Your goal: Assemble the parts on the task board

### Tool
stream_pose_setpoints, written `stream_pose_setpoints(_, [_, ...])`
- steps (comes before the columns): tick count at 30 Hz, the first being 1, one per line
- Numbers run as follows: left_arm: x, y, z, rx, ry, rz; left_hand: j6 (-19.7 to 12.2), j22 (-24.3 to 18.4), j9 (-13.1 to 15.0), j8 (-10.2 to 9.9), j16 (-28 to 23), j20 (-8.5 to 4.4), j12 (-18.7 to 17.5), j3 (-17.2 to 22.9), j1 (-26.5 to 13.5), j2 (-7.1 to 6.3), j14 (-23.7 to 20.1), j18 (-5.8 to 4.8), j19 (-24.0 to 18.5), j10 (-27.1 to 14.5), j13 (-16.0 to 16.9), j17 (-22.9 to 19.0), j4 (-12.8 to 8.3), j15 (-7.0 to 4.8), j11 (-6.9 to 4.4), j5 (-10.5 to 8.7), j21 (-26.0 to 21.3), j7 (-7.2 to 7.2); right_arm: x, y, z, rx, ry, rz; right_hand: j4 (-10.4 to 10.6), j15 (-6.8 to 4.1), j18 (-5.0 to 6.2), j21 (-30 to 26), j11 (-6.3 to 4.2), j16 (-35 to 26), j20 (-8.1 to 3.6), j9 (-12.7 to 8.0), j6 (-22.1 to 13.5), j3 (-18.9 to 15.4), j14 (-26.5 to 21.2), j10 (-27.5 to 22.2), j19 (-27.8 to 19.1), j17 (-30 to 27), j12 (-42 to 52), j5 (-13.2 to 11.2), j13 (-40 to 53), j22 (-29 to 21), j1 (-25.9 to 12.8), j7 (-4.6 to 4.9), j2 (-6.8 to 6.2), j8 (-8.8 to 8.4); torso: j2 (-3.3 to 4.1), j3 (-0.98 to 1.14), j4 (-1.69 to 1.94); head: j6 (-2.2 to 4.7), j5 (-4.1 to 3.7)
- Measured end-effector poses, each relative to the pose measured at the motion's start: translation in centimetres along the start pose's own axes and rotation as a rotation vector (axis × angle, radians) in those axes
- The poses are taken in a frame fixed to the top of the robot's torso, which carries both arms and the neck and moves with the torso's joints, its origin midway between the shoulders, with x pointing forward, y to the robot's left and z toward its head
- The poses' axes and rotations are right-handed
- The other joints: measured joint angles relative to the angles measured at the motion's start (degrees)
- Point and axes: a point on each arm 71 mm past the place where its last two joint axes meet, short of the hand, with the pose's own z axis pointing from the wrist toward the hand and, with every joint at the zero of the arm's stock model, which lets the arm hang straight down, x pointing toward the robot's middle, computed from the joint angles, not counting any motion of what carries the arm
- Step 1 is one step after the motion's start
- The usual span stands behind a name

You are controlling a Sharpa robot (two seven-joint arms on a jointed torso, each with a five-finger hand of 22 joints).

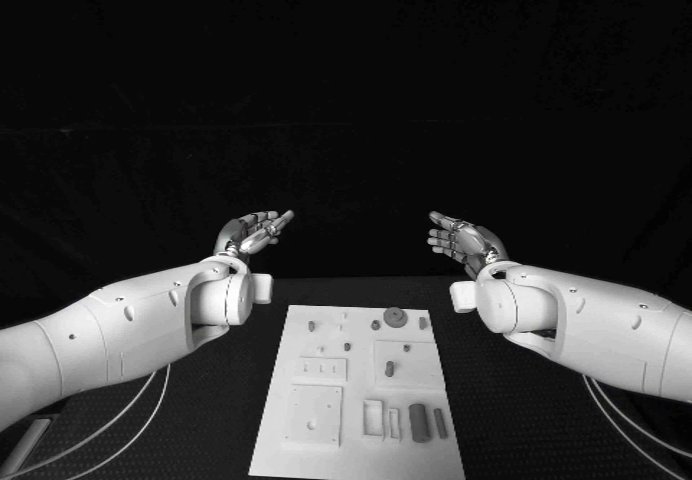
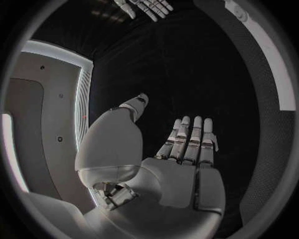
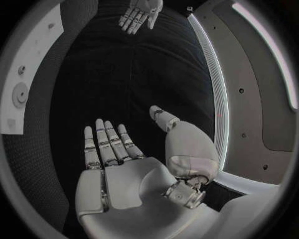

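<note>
The white task board (image 1: 361, 400) lies in the middle of the black table, reaching toward the near edge. Small grey parts lie on it: a round piece (image 1: 394, 317) near its far end, a short peg (image 1: 388, 368) in the middle, a longer cylinder (image 1: 418, 421) near the front. My left hand (image 1: 251, 233) is raised beyond the board's far left, fingers spread, holding nothing; its palm (image 2: 181, 179) is bare. My right hand (image 1: 463, 238) is raised beyond the far right, also spread and empty, palm (image 3: 124, 179) bare. An edge of the board (image 3: 19, 94) appears in the right wrist view.
Black table surface (image 1: 534, 420) lies on both sides of the board. Thin cables (image 1: 130, 410) hang under the left arm and others (image 1: 620, 430) under the right. Each wrist view catches the opposite hand, right hand (image 2: 146, 7) and left hand (image 3: 140, 14).
</note>
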Motion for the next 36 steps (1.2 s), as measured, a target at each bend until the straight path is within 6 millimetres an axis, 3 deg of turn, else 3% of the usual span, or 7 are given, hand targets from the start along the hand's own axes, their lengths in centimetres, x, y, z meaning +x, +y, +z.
stream_pose_setpoints(9, [-1.1, -1.4, 2.3, -0.04, 0.047, -0.001, 1.34, 0.45, 0.88, 1.08, 1.36, -0.67, 0.5, -0.66, 2.32, 1.03, 1.83, 0.0, 1.53, 1.61, 0.25, 1.04, 0.38, 0.22, 0.5, 0.07, 1.46, -0.02, -1.6, 1.1, 1.9, 0.099, 0.113, -0.01, -8.06, 0.62, 0.88, 0.36, 0.46, 1.75, 0.13, 1.42, 3.28, -6.09, 2.83, 4.62, 3.47, 0.62, 0.93, 6.35, 0.46, 5.73, 1.99, 0.22, 3.14, 2.23, 0.01, 0.0, -0.01, 0.0, -0.01])
stream_pose_setpoints(17, [-1.0, -0.9, 2.3, -0.064, 0.095, -0.018, 9.68, 0.44, 0.73, 3.62, 5.99, -4.05, 3.65, -6.5, 6.08, 6.01, 12.49, 0.06, 10.91, 10.75, 1.35, 1.96, -1.89, -0.35, 2.04, 0.07, 4.75, 0.73, -1.8, 1.3, 3.2, 0.067, 0.151, -0.22, -11.98, 1.18, 4.53, 1.11, 0.7, 4.07, -0.08, 1.56, 9.58, -4.99, 9.21, 11.73, 12.1, 0.81, 2.61, 6.32, 0.99, 7.5, 9.03, 0.68, 1.04, 4.39, -0.08, -0.25, 0.18, -0.48, -0.12])
stream_pose_setpoints(21, [-1.0, -0.8, 2.1, -0.064, 0.117, -0.021, 14.77, 0.45, -0.02, 4.51, 8.48, -5.38, 5.55, -8.07, 8.76, 7.94, 19.8, 2.24, 17.4, 16.92, 1.9, 2.3, -3.22, -1.67, 2.07, 0.96, 6.94, 1.45, -1.8, 1.4, 3.3, 0.025, 0.161, -0.356, -12.58, 0.79, 5.93, 1.53, 0.25, 5.22, -0.16, 1.26, 13.4, -3.0, 12.86, 15.83, 16.05, 1.15, 3.79, 5.67, 1.52, 7.5, 12.37, 0.99, -0.12, 5.38, -0.09, -0.42, 0.26, -0.42, -0.12])
stream_pose_setpoints(25, [-1.2, -0.9, 1.8, -0.059, 0.145, -0.01, 19.66, 0.45, -0.79, 5.04, 11.65, -7.31, 8.21, -5.2, 13.59, 8.78, 27.8, 3.19, 23.8, 25.18, 2.98, 3.82, -7.47, -4.34, -0.16, 6.48, 9.91, 1.67, -1.5, 1.5, 3.3, -0.017, 0.174, -0.478, -12.89, -0.25, 7.12, 2.53, -0.71, 6.72, -0.2, 1.02, 17.77, -0.36, 17.22, 20.47, 20.48, 1.9, 4.95, 5.15, 2.42, 7.6, 15.4, 1.57, -1.08, 6.17, 0.14, -0.56, 0.34, -0.25, -0.11])
stream_pose_setpoints(27, [-1.3, -0.9, 1.6, -0.057, 0.157, -0.002, 21.77, 0.44, -1.53, 4.7, 12.13, -8.36, 8.17, -3.13, 13.18, 8.83, 30.32, 3.36, 25.83, 28.23, 3.12, 4.62, -10.91, -5.41, -1.16, 7.73, 11.11, 1.2, -1.3, 1.5, 3.4, -0.035, 0.181, -0.531, -12.98, -0.9, 8.06, 2.99, -1.34, 7.38, -0.22, 0.95, 20.03, 1.02, 19.41, 22.76, 22.66, 2.44, 5.5, 5.15, 2.99, 7.67, 16.53, 1.93, -1.46, 6.6, 0.37, -0.64, 0.41, -0.16, -0.19])
stream_pose_setpoints(32, [-1.3, -0.9, 0.8, -0.055, 0.197, 0.005, 24.26, 0.42, -2.43, 3.41, 12.17, -10.47, 6.18, 1.03, 6.98, 9.62, 33.38, 3.34, 27.95, 31.21, 2.86, 6.76, -18.63, -6.8, -1.77, 6.8, 13.15, 0.7, -0.9, 1.6, 3.3, -0.085, 0.209, -0.679, -13.14, -2.8, 9.8, 4.7, -2.86, 9.13, -0.51, 0.75, 24.95, 3.66, 24.91, 27.56, 28.14, 4.17, 5.94, 5.16, 4.2, 8.18, 17.77, 2.15, -1.99, 7.03, 1.05, -0.67, 0.65, 0.0, -0.53])
stream_pose_setpoints(36, [-1.3, -1.1, -0.5, -0.054, 0.241, -0.004, 24.3, 0.42, -2.63, 2.75, 12.17, -10.66, 5.09, 2.17, 3.77, 9.02, 33.58, 3.32, 28.14, 31.23, 2.61, 7.56, -21.0, -7.0, -1.78, 4.75, 13.52, 0.66, -0.2, 1.8, 3.2, -0.133, 0.242, -0.805, -13.44, -5.09, 10.72, 7.02, -3.73, 11.07, -1.58, 0.54, 27.94, 4.91, 30.26, 30.45, 33.6, 6.3, 5.94, 5.16, 4.93, 9.01, 18.3, 1.76, -2.51, 7.03, 1.92, -0.65, 0.93, 0.38, -0.91])
